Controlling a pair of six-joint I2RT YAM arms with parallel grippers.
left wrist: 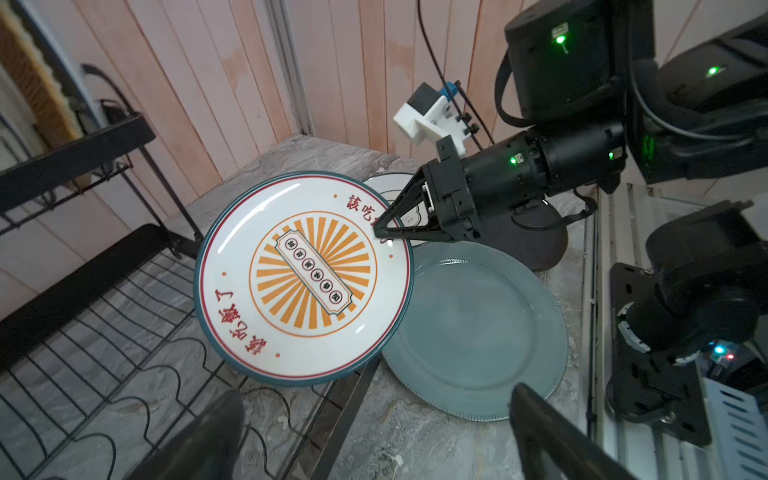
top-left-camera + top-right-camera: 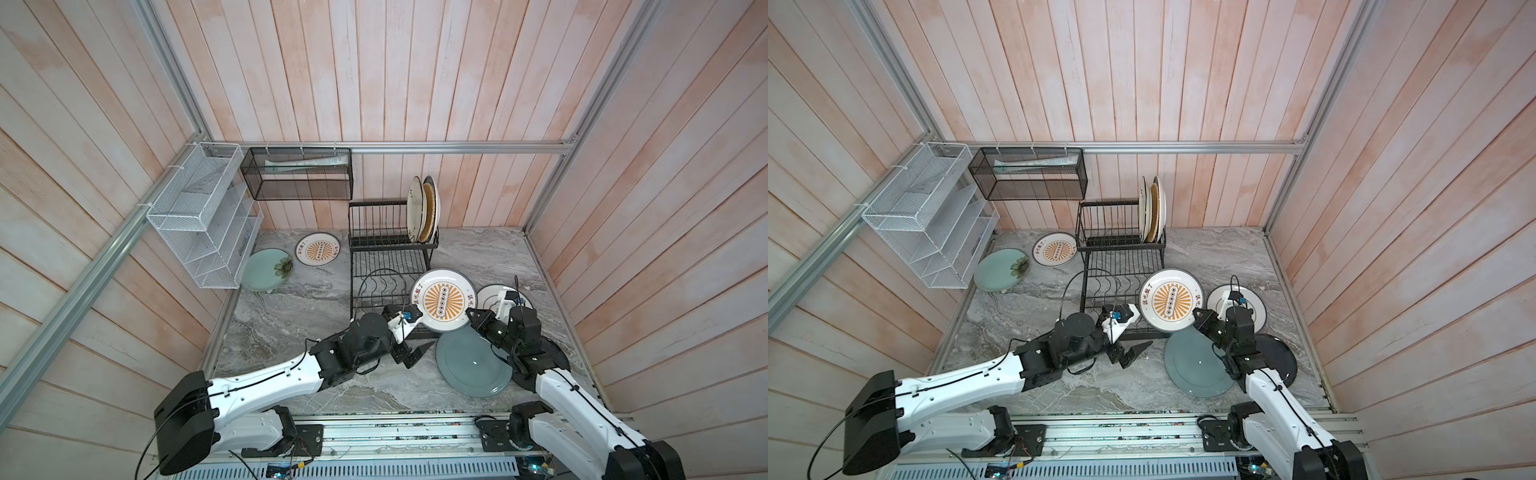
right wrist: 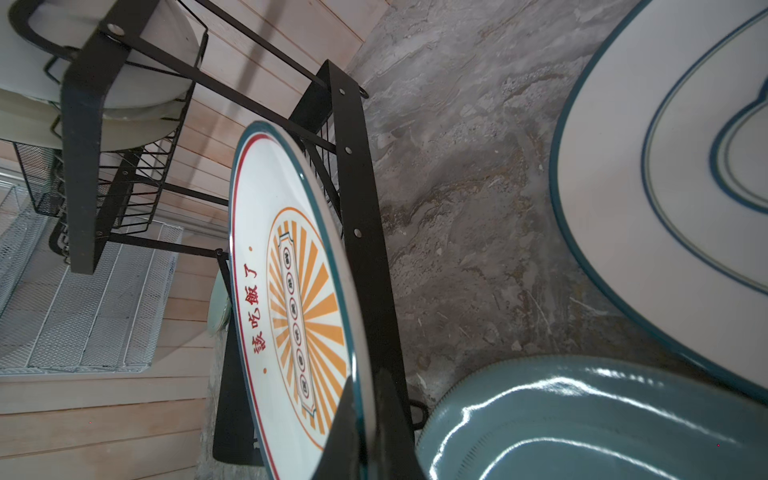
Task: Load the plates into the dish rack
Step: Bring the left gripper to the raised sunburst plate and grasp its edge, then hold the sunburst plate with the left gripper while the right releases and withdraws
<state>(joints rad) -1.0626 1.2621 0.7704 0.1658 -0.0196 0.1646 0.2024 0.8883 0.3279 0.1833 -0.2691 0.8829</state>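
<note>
Right claw [image 1: 381, 233] on sunburst plate [image 1: 303, 278]

This is looking like a lab's mock kitchen booth: pale plank walls [image 2: 374, 83] edged by a bare aluminium frame [image 2: 457, 147] are enclosing a marble-look counter [image 2: 291, 316]. A dish rack [image 2: 386, 249] and plates [image 2: 318, 248] are sitting there, a black mesh basket [image 2: 297, 183] and a white mesh organizer [image 2: 199, 232] are hanging above, and two robot arms [image 2: 266, 380] are reaching in from a metal base rail [image 2: 395, 434].

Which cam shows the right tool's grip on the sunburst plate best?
Left wrist: the right tool visibly pinches the sunburst plate at its rim. Both top views show it small; right wrist sees the plate obliquely, grip cropped.
</note>
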